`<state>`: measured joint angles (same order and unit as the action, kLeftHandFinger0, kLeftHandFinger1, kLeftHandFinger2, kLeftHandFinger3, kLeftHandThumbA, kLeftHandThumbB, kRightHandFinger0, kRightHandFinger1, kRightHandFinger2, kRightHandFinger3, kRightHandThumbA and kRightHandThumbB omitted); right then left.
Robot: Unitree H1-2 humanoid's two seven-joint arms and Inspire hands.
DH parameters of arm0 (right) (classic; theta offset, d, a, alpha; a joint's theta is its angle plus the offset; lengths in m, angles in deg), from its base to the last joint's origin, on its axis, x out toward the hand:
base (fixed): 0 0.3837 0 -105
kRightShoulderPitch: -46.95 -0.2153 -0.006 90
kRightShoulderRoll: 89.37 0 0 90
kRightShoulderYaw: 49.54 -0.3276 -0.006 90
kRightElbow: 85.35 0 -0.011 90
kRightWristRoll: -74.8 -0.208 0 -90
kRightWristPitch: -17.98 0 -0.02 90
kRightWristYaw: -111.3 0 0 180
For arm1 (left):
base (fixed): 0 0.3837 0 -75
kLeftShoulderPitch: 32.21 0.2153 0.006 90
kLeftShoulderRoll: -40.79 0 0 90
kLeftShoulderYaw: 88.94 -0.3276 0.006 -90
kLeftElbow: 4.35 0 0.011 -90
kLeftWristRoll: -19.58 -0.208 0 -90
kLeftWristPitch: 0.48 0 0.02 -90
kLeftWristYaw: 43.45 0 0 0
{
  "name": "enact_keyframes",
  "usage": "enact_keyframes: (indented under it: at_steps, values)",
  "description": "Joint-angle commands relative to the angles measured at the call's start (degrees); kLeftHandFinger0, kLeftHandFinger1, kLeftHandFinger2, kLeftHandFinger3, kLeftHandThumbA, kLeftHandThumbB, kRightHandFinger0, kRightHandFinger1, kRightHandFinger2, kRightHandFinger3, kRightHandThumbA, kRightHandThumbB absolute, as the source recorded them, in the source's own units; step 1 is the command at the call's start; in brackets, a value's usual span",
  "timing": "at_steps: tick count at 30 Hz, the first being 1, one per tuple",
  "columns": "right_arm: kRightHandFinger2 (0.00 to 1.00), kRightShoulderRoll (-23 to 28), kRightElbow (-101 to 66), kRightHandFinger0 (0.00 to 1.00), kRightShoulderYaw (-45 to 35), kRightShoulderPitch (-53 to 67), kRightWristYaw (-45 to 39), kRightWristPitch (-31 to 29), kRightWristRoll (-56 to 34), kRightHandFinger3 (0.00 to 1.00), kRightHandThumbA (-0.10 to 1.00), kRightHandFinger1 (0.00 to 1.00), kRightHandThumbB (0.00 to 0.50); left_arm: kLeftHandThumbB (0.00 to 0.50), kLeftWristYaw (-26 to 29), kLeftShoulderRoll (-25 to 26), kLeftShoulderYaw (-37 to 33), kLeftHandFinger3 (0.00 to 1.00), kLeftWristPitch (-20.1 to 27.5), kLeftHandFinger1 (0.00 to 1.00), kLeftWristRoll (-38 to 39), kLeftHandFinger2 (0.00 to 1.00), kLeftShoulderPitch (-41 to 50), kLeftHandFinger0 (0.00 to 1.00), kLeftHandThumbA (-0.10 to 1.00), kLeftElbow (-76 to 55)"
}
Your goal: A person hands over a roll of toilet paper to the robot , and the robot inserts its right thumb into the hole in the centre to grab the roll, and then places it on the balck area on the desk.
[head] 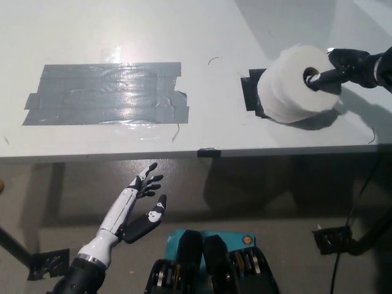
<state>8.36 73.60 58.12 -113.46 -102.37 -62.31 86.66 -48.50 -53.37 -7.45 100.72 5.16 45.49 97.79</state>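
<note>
A white roll of toilet paper point(294, 86) hangs tilted over the black taped patch point(252, 92) on the desk and covers most of it. My black right hand point(343, 67) comes in from the right edge with its thumb in the roll's centre hole, shut on the roll. Whether the roll touches the desk I cannot tell. Below the desk edge at the lower left, my white left hand point(142, 202) rests open with its fingers spread.
A wide patch of grey tape point(104, 93) lies on the left part of the white desk point(202, 37). The desk's front edge point(196, 152) runs across the middle of the picture. A cable and a black foot point(334, 239) sit on the floor at the lower right.
</note>
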Motion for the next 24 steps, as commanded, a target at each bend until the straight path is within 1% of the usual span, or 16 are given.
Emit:
enact_keyframes:
  at_steps: [1,2,3,4,5,6,7,8,9,10,13,16,18,19,22,24]
  values:
    - [1.00,0.7,-2.1,1.00,-4.5,-3.5,0.4,1.6,-3.8,1.00,0.52,1.00,0.416,0.000,-0.3,0.6,0.2,0.99,1.8,0.82,0.6,0.87,-0.7,0.83,0.47,-1.1]
    - [1.00,0.6,-2.2,1.00,-5.3,-3.6,0.8,1.5,-3.9,1.00,0.59,1.00,0.453,0.000,-0.3,0.6,0.2,0.99,1.6,0.82,0.6,0.87,-0.7,0.83,0.47,-1.2]
    - [1.00,0.5,-2.9,1.00,-6.7,-3.7,0.7,2.6,-4.7,1.00,0.60,1.00,0.415,0.000,-0.3,0.6,0.1,0.99,1.5,0.82,0.5,0.87,-0.6,0.83,0.47,-1.3]
    - [1.00,0.5,-3.5,1.00,-7.0,-3.7,1.1,2.5,-4.6,1.00,0.62,1.00,0.407,0.000,-0.3,0.6,0.1,0.99,1.6,0.82,0.5,0.87,-0.6,0.83,0.47,-1.3]
    - [1.00,0.5,-4.2,1.00,-7.4,-3.6,1.7,2.2,-4.1,1.00,0.63,1.00,0.406,0.000,-0.3,0.6,0.1,0.99,1.8,0.82,0.5,0.87,-0.6,0.83,0.47,-1.2]
    - [1.00,0.5,-4.6,1.00,-7.7,-3.6,2.0,2.2,-4.1,1.00,0.69,1.00,0.408,0.000,-0.2,0.6,0.1,0.98,2.0,0.81,0.5,0.86,-0.6,0.82,0.46,-1.2]
    - [1.00,0.4,-5.1,1.00,-8.2,-3.9,2.9,2.8,-4.0,1.00,0.70,1.00,0.436,0.000,-0.1,0.6,0.1,0.98,2.5,0.81,0.5,0.85,-0.6,0.81,0.44,-0.9]
    - [1.00,0.3,-5.4,1.00,-8.6,-4.0,3.4,3.0,-3.9,1.00,0.71,1.00,0.441,0.000,0.0,0.5,0.1,0.98,2.8,0.80,0.5,0.85,-0.6,0.81,0.44,-0.7]
    - [1.00,0.3,-6.0,1.00,-8.9,-3.9,3.5,3.1,-4.0,1.00,0.71,1.00,0.434,0.000,-0.1,0.5,0.1,0.98,2.7,0.80,0.5,0.85,-0.5,0.81,0.44,-0.8]
    - [1.00,0.0,-6.9,1.00,-10.6,-3.7,4.7,2.9,-5.1,1.00,0.68,1.00,0.414,0.000,0.0,0.4,0.1,0.97,2.6,0.80,0.5,0.85,-0.5,0.80,0.44,-0.9]
    - [1.00,-0.1,-7.8,1.00,-12.0,-3.5,5.7,2.8,-5.4,1.00,0.67,1.00,0.411,0.000,0.0,0.3,0.0,0.97,2.6,0.80,0.3,0.85,-0.5,0.80,0.44,-1.0]
    - [1.00,0.0,-9.0,1.00,-12.2,-3.5,7.5,2.8,-4.2,1.00,0.72,1.00,0.407,0.000,-0.1,0.2,-0.1,0.96,3.0,0.79,0.7,0.84,-0.5,0.79,0.42,-1.0]
    - [1.00,0.3,-9.6,1.00,-12.6,-3.2,8.6,0.9,-4.2,1.00,0.74,1.00,0.400,0.000,-0.1,0.2,0.0,0.96,3.1,0.79,0.6,0.84,-0.5,0.79,0.42,-1.0]
    - [1.00,0.5,-10.0,1.00,-13.5,-3.1,10.5,-1.6,-4.6,1.00,0.75,1.00,0.438,0.000,0.0,0.2,-0.1,0.97,3.0,0.81,0.4,0.85,-0.7,0.80,0.44,-0.9]
    - [1.00,0.7,-11.5,1.00,-16.3,-3.2,11.1,-3.9,-6.9,1.00,0.73,1.00,0.436,0.000,0.1,0.2,0.1,0.98,2.8,0.81,0.4,0.85,-1.3,0.80,0.45,-0.7]
    - [1.00,1.8,-20.8,1.00,-17.2,-1.6,13.8,-4.4,-5.3,1.00,0.90,1.00,0.456,0.000,0.2,0.4,0.3,0.98,2.6,0.81,0.2,0.85,-2.3,0.81,0.48,-0.5]
